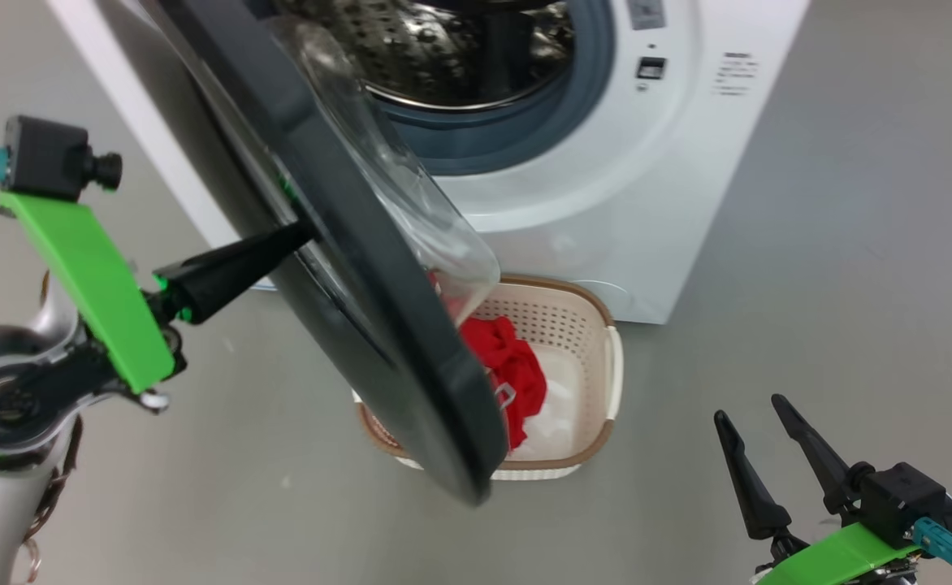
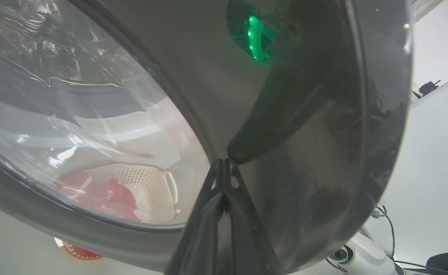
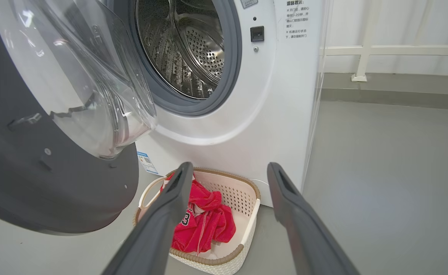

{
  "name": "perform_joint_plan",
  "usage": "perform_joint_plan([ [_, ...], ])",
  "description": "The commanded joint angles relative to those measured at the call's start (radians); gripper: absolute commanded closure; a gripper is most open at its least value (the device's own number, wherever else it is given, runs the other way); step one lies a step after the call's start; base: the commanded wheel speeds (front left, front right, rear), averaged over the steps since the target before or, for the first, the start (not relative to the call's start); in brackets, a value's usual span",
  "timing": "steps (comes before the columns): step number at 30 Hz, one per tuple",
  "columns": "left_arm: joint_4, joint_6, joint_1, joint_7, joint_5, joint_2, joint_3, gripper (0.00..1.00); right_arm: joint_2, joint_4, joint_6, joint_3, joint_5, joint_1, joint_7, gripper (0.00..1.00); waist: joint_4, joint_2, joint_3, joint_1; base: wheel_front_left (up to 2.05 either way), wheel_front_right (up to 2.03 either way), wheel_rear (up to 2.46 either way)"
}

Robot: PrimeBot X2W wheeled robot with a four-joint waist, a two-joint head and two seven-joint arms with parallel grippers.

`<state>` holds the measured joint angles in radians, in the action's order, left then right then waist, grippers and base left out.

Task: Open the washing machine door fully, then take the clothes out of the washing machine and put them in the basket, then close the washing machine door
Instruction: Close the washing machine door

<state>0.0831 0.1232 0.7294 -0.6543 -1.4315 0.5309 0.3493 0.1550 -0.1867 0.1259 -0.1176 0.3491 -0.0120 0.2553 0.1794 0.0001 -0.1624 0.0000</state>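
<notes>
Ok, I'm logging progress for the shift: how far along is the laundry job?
Done: the red clothes lie in the basket, and the drum looks empty where visible. In hand: the left hand, fingers shut, presses the outer face of the door, which stands partly open. Left: swinging the door shut. The right hand hangs open, idle.

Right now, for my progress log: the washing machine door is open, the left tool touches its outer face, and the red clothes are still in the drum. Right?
Not quite: the right wrist view shows the drum empty and the clothes in the basket. The washing machine door is open, the left tool touching its outer face.
</notes>
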Motion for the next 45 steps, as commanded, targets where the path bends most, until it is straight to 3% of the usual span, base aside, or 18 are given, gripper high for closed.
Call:
perform_joint_plan([
  [1,-0.016,0.007,0.065,0.024,0.016,0.028,-0.033,1.00,0.006,0.026,0.005,-0.020,-0.010,0.037,0.006,0.00,-0.041,-0.0001,-0.015,0.0000,0.00,0.00,0.00],
  [29,0.276,0.007,0.290,0.346,0.093,0.037,0.027,1.00,-0.057,0.031,0.005,-0.012,-0.004,0.099,0.006,0.00,-0.293,-0.0001,-0.107,0.0000,0.00,0.00,0.00],
  [36,0.324,0.007,0.314,0.381,0.074,0.051,0.055,1.00,-0.063,0.032,0.005,-0.003,-0.006,0.095,0.006,0.00,-0.305,-0.0001,-0.106,0.0000,0.00,0.00,0.00],
  [45,0.306,0.007,0.269,0.413,0.036,0.060,0.108,1.00,-0.050,0.031,0.005,0.003,-0.011,0.089,0.006,0.00,-0.257,-0.0001,-0.085,0.0000,0.00,0.00,0.00],
])
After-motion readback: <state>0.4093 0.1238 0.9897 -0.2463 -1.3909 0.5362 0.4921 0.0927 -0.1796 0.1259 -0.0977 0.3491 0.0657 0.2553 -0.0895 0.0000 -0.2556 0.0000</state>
